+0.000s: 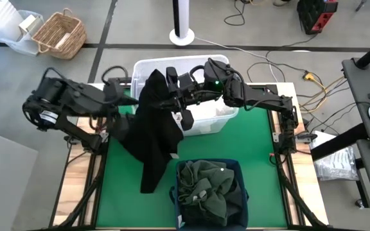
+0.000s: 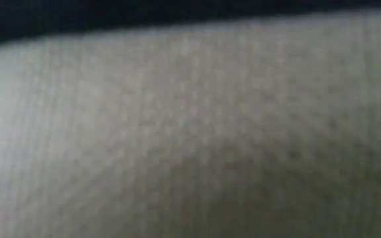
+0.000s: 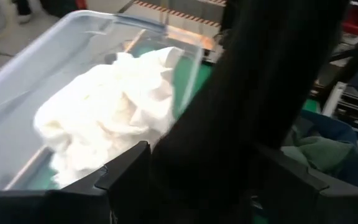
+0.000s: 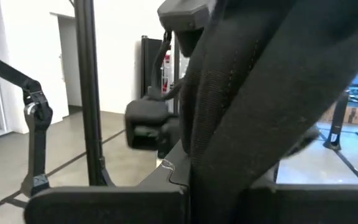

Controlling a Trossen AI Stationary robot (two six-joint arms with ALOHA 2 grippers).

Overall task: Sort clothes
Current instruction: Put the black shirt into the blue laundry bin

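Observation:
A black garment [image 1: 154, 135] hangs in a long column over the table's middle, beside the clear tub. My right gripper [image 1: 172, 86] [image 4: 229, 186] is high over the tub, shut on the garment's top. My left gripper [image 1: 130, 106] [image 3: 201, 162] is open, with one finger on each side of the hanging black cloth [image 3: 229, 112]; whether they touch it I cannot tell. White clothes [image 3: 110, 112] lie heaped in the tub. Dark green clothes [image 1: 207, 189] fill the navy bin. My right gripper holds the black garment by its upper part [image 4: 241, 124], pinched between the two fingers and bunched in several folds. The fingers reach in from the table's right side. The garment hangs below them; whether its lower end [image 1: 148, 186] touches the green mat does not show.
The clear tub [image 1: 172, 62] stands at the table's far middle and the navy bin [image 1: 236, 168] at the near edge. Bare green mat [image 1: 255, 141] lies to the right. Pale cloth pressed against the lens fills the low view [image 2: 190, 132]. A wicker basket [image 1: 60, 33] sits on the floor.

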